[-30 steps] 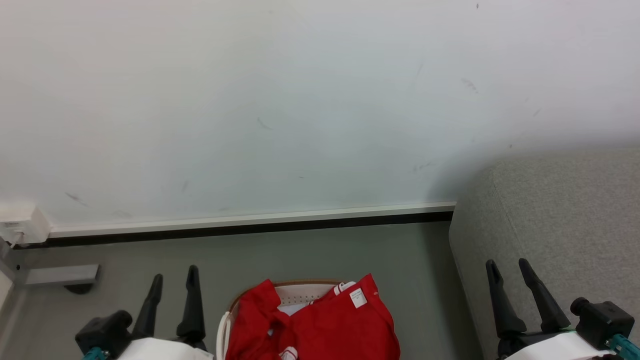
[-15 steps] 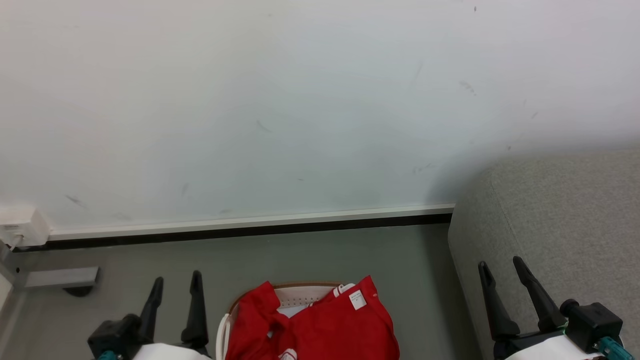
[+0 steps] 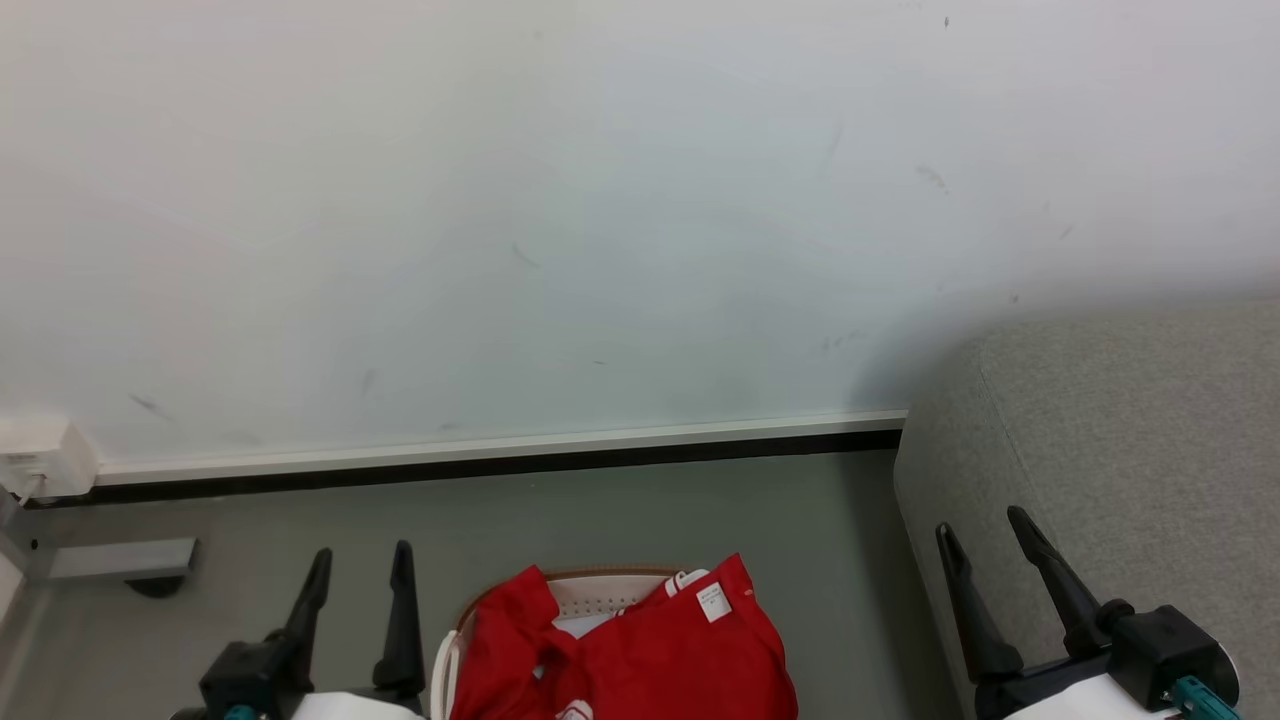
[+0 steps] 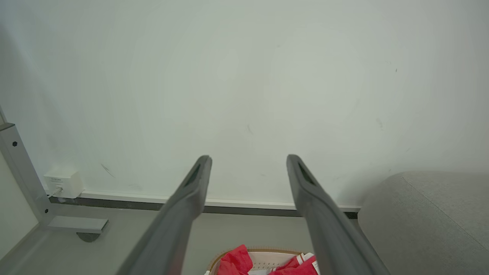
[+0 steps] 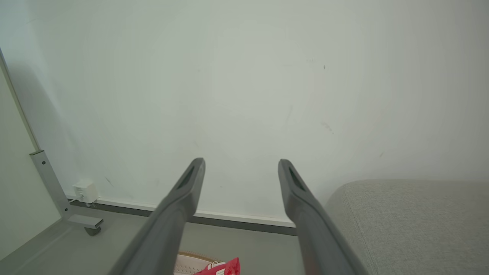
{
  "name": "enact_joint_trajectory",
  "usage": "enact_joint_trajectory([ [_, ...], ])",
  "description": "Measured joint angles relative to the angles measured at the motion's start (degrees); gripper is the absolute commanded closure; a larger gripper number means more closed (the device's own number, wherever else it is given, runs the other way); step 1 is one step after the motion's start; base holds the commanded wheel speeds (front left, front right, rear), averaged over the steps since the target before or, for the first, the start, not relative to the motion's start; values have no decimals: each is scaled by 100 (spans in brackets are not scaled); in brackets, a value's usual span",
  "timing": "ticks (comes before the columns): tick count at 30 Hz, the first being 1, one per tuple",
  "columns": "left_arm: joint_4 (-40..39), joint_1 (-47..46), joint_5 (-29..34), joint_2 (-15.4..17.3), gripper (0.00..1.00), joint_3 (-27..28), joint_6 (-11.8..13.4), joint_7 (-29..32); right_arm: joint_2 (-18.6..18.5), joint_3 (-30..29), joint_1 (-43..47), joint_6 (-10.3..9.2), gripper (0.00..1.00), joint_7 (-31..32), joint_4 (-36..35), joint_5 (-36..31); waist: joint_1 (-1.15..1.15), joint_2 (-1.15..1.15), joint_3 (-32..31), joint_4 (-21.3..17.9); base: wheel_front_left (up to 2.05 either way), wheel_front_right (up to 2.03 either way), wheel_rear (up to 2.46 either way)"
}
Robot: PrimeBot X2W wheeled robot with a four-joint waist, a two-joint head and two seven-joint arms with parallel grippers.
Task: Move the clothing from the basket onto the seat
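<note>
Red clothing (image 3: 640,650) with white trim and a small white label is heaped in the cream basket (image 3: 600,592) at the bottom middle of the head view, spilling over its rim. It also shows at the bottom edge of the left wrist view as clothing (image 4: 237,263) in the basket (image 4: 267,259). The grey seat (image 3: 1120,450) stands to the right. My left gripper (image 3: 362,562) is open, left of the basket, holding nothing. My right gripper (image 3: 985,525) is open in front of the seat's corner, also holding nothing.
A pale wall with a dark skirting strip (image 3: 500,460) runs behind the basket. A white box (image 3: 40,455) sits on the wall at the far left, above a grey metal foot (image 3: 120,560). Grey floor (image 3: 650,510) lies between basket and wall.
Both grippers have drifted toward the middle of the head view; the right one moved left and slightly up, the left one right and lower. The clothing and basket lie as before.
</note>
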Motion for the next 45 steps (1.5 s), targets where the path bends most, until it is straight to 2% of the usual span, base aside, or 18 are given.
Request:
enact_joint_trajectory([
  [12, -59, 0, 435, 5, 0, -33, 43, -134, -54, 96, -25, 0, 0, -127, -1, -341, 0, 0, -15, -34, 0, 0, 0],
  [29, -93, 4, 436, 8, 0, 1, 43, -135, -23, 7, -26, 0, 0, -127, -19, -276, 0, 0, 54, -116, 0, 0, 0],
  [38, -104, -62, 381, 9, 0, -46, 43, -135, -113, -15, -189, 0, 0, -129, -102, -168, 0, 0, 304, -214, 0, 0, 0],
  [45, -89, -415, 337, 9, 0, -208, -9, -135, -186, -103, -433, 0, 0, -138, -299, -32, 1, 0, 736, -291, 0, 0, 0],
])
